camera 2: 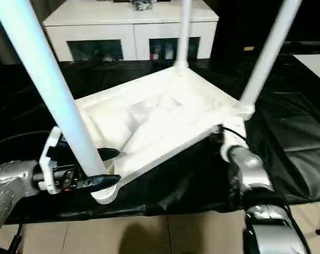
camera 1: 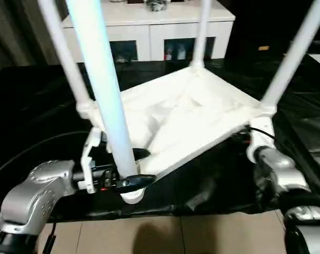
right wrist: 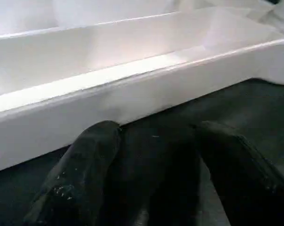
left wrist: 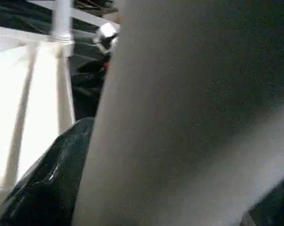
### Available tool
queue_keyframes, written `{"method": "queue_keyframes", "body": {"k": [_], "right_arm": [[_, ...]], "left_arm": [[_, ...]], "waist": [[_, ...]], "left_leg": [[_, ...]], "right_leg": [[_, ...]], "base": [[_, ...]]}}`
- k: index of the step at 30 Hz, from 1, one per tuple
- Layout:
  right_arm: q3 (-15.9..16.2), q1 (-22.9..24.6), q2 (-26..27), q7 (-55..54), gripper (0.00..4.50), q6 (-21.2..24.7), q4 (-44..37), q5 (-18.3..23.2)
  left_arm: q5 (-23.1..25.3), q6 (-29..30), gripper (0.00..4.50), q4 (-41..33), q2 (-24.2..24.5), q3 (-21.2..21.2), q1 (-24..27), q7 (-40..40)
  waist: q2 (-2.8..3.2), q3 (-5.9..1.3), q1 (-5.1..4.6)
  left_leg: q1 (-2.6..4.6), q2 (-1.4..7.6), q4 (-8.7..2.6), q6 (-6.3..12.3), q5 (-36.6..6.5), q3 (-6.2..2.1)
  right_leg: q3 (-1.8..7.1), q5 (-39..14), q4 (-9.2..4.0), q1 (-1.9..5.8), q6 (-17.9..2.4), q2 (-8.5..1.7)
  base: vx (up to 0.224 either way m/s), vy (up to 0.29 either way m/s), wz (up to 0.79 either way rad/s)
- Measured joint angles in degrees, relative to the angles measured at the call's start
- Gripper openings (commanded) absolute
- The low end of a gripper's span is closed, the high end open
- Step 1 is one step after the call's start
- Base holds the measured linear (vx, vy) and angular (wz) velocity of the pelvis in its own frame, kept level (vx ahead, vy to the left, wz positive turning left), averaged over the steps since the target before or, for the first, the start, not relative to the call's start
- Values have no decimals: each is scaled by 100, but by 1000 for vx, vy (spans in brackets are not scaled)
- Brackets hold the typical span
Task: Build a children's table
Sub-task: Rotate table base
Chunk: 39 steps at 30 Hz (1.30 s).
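The tabletop (camera 1: 192, 114) is seen upside down on a black sheet (camera 1: 38, 106), its ribbed underside up, with four legs standing in its corner sockets. The left tool (camera 1: 132, 168) is placed at the near corner, and the near leg (camera 1: 104, 90) is found between its two black fingers (camera 1: 139, 181), just above the socket; the fingers are spread wide, one on each side of the tube, and whether the tube is truly gripped cannot be told. In the left wrist view, the leg (left wrist: 179, 117) is seen close against that tool, with one finger (left wrist: 48, 183) beside it. The right tool (right wrist: 156, 188) is held low, just beside the tabletop's side wall (right wrist: 132, 89), near the right-hand corner leg (camera 2: 266, 53); its fingers (right wrist: 81, 174) are partly parted over the sheet and nothing is held between them. Beyond the tabletop, away from both tools, the far leg (camera 1: 201, 32) is seen, and behind it a white cabinet (camera 1: 149, 26) with glass doors. A tiled floor (camera 1: 165, 235) is seen nearest the robot.
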Motion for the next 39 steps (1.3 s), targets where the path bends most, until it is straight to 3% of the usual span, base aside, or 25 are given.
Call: {"method": "queue_keyframes", "body": {"k": [16, 22, 28, 39], "right_arm": [[424, -366, 663, 418, 319, -468, 560, -209], [443, -364, 792, 514, 319, -517, 564, -256], [454, -375, 903, 523, 319, -610, 618, -272], [457, -365, 973, 864, 319, -654, 617, -275]], "left_arm": [[240, -257, 449, 469, -569, -722, -943, -124], [534, -624, 449, 895, -931, -970, -1261, -61], [1150, -1401, 449, 1790, -1418, -1140, -1772, 344], [1446, -1883, 449, 2364, -1880, -1337, -2036, 374]], "waist": [[0, 2, 28], [0, 2, 7], [-1, 2, -3], [-6, 5, 10]], "left_leg": [[-1, 1, 1, 0, 1, 1], [2, 6, 1, -1, 1, 1], [3, 6, 2, -1, 2, 0], [-1, 9, 2, 0, 2, 1]], "right_leg": [[-6, 7, -1, 0, -11, -2], [-11, 8, 0, 0, -14, -2], [-13, 15, -4, 1, -25, -3], [-18, 16, -7, -1, -26, -2]], "base": [[0, 0, 0], [0, 0, 0], [0, 0, 0], [0, 0, 0]]}}
